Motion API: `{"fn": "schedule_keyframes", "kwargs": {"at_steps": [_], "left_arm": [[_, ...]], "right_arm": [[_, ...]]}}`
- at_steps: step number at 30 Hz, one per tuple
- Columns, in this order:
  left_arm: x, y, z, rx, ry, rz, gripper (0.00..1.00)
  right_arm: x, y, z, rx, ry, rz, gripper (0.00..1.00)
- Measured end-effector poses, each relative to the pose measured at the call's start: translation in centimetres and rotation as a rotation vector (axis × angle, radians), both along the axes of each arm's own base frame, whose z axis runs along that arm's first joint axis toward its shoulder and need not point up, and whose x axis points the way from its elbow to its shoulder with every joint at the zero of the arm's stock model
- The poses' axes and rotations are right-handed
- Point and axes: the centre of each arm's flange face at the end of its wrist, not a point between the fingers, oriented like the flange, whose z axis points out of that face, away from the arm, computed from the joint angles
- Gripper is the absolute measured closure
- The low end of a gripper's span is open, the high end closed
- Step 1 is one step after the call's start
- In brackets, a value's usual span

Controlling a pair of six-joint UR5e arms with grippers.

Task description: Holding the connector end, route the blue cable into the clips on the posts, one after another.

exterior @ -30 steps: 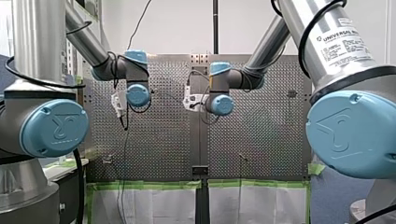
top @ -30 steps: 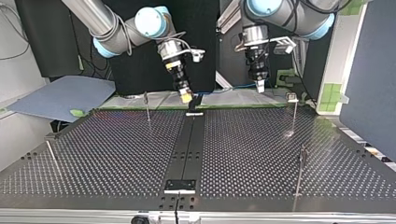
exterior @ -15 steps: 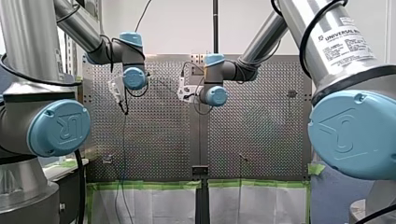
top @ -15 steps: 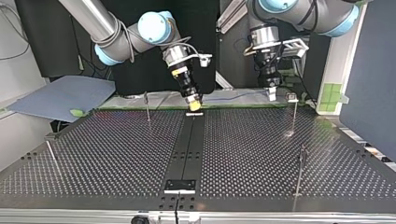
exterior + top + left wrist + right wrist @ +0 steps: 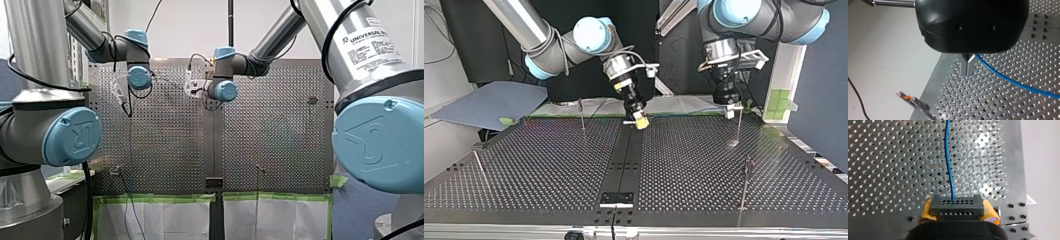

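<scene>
routing looks to be at its first step, since no clip that shows has the cable in it. the perforated desk (image 5: 549, 160) carries thin posts: a post (image 5: 582, 115) at the top view's left rear, another post (image 5: 739, 125) at its right rear, and more nearer the camera. my right arm reaches to the rear middle of the desk, my left arm to the right-rear post. my right hand (image 5: 958, 211) is clamped with its yellow pads (image 5: 926, 211) on the dark connector (image 5: 957, 205), low over the desk. my left hand (image 5: 968, 67) has its metal fingers drawn narrow, only a slit between them. the blue cable (image 5: 1010, 81) leaves from just beside them, and i cannot tell whether they pinch it. in the right wrist view the cable runs straight ahead from the connector over the holes. a clip (image 5: 913, 100) with an orange part tops a post near the left hand, beside the desk's edge. the next move, i judge, calls for bringing the cable level with that clip and pressing it in, the line held taut from the connector end.
</scene>
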Motion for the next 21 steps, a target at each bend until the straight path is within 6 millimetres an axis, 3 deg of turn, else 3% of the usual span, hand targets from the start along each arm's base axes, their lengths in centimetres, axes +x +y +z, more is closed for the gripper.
{"fn": "schedule_keyframes", "kwargs": {"at_steps": [21], "left_arm": [[5.4, 5.3, 5.0, 0.026, -0.039, 0.039, 1.00]], "right_arm": [[1.6, -0.8, 3.9, -0.034, -0.042, 0.020, 1.00]]}}
